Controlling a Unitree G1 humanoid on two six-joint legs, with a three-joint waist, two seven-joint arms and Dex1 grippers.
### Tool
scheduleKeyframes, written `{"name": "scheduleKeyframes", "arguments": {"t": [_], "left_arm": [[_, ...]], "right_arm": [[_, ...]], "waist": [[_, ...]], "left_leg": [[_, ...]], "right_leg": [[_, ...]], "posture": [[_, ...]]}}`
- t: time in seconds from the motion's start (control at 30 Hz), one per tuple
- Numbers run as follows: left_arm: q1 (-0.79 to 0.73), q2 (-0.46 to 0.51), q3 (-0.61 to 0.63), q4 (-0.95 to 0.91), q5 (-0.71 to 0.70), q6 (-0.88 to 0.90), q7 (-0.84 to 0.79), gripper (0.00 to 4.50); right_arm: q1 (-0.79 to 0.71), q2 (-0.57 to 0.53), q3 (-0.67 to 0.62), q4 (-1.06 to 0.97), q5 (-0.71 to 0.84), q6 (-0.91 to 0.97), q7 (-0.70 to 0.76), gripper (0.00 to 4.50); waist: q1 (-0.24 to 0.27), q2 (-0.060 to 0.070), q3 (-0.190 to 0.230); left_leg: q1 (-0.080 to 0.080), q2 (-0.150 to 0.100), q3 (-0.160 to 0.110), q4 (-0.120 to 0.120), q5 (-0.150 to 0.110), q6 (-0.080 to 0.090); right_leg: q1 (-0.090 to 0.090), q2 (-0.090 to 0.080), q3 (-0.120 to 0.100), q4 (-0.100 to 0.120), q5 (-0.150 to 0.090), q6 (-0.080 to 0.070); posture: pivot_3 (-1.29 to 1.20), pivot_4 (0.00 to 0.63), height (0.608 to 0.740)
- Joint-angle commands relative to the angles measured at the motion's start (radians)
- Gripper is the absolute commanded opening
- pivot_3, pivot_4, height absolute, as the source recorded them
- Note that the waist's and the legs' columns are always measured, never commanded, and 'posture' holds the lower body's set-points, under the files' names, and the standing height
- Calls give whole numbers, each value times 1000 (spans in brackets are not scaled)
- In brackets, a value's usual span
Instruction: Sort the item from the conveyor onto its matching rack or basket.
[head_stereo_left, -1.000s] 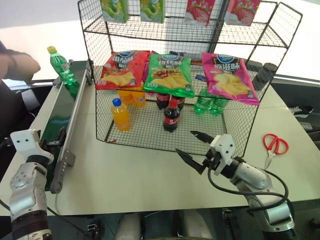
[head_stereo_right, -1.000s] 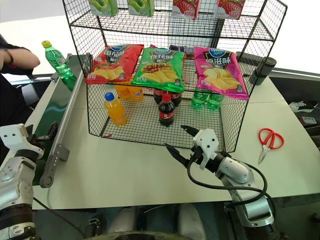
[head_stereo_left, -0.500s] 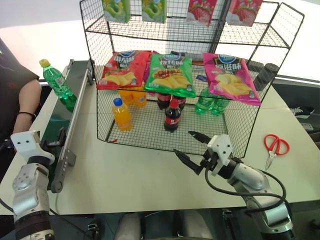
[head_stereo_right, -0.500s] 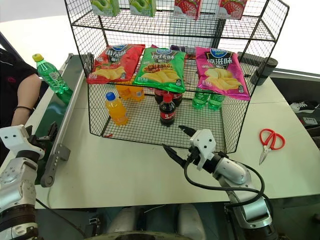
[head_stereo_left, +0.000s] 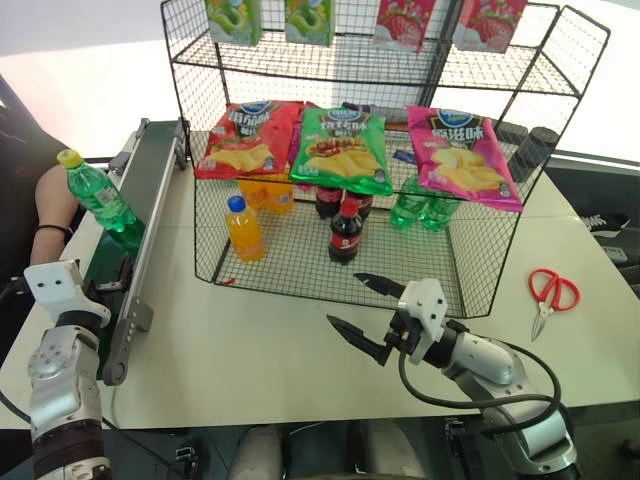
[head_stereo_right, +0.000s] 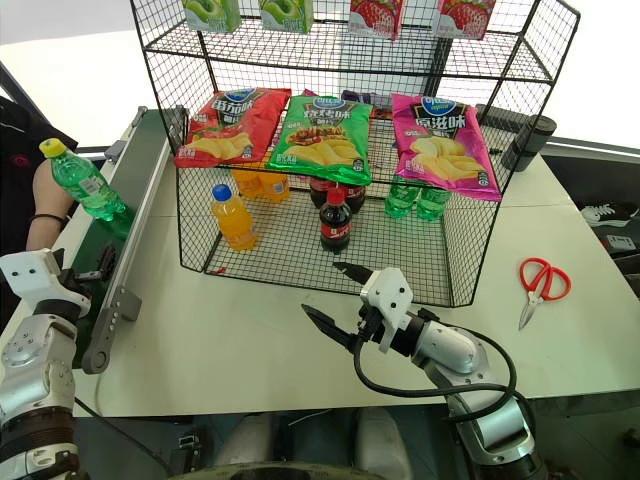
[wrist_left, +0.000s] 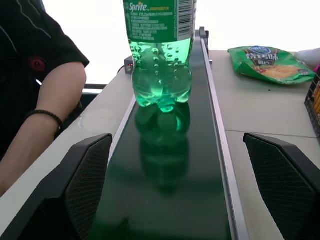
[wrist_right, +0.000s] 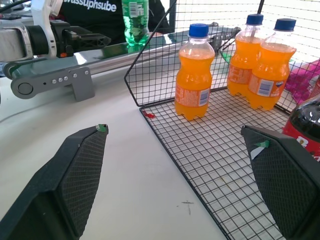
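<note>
Bottle (wrist_left: 161, 60) stood upright on the conveyor (wrist_left: 170, 165), straight ahead of my left gripper (wrist_left: 192, 185), jaws wide apart, nothing held. Right gripper (head_stereo_left: 366, 314) also gaped, empty, over the table's near edge before the rack (head_stereo_left: 300, 270). Judged light, smooth, slippery, slightly yielding; best gripped mid-body at the label.
</note>
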Motion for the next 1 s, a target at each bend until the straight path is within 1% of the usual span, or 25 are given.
{"name": "scheduleKeyframes", "arguments": {"t": [0.03, 0.3, 0.63, 0.73, 0.77, 0.8, 0.9, 1.0], "left_arm": [[-11, 5, 2, -9, 4, -38, -1, 4500], [-16, 4, 19, -3, 17, -63, 42, 4500], [-39, 15, 22, 55, 24, -96, 83, 4500], [-49, 14, 24, 70, 18, -107, 81, 3632], [-52, 15, 23, 73, 18, -107, 80, 3117], [-51, 17, 21, 73, 19, -107, 78, 2812], [-47, 24, 19, 47, 15, -112, 62, 2802], [-48, 33, 31, -9, -19, -123, 24, 2802]], "right_arm": [[-10, 8, -2, -22, 17, -13, 9, 4436], [-11, 14, -4, -6, 28, -17, 25, 4436], [-9, 16, -3, -9, 39, -9, 24, 4436], [-13, 17, 0, -6, 39, -11, 25, 4500], [-14, 17, 0, -4, 39, -12, 25, 4500], [-14, 17, 0, -3, 38, -14, 26, 4500], [-18, 17, 0, 2, 38, -15, 28, 4500], [-33, 14, -7, 14, 45, -11, 35, 4500]], "waist": [[-1, 0, 0], [0, 0, 0], [1, -1, 0], [1, -1, 0], [2, -1, 0], [2, -1, 0], [1, -1, 0], [0, -2, 0]], "left_leg": [[0, 0, 0, 0, 0, 0], [0, 0, 0, 0, 0, 0], [0, -1, 0, 0, 0, 0], [0, -1, 0, 0, 0, 0], [0, -1, 0, 0, 0, 0], [0, -1, 0, 0, 0, 0], [0, -1, 0, 0, 0, 0], [0, -1, 0, 0, 0, 0]], "right_leg": [[0, 0, 0, 0, 0, 0], [0, 0, 0, 0, 0, 0], [0, -1, 0, 0, 0, 0], [0, -1, 0, 0, 0, 0], [0, -1, 0, 0, 0, 0], [0, -1, -1, 0, 0, 0], [0, -2, -1, 0, 0, 0], [0, -2, -1, 0, 0, 0]], "posture": [[0, 150, 740], [0, 150, 740], [0, 150, 740], [0, 150, 740], [0, 150, 740], [0, 150, 740], [0, 150, 740], [0, 150, 740]]}}
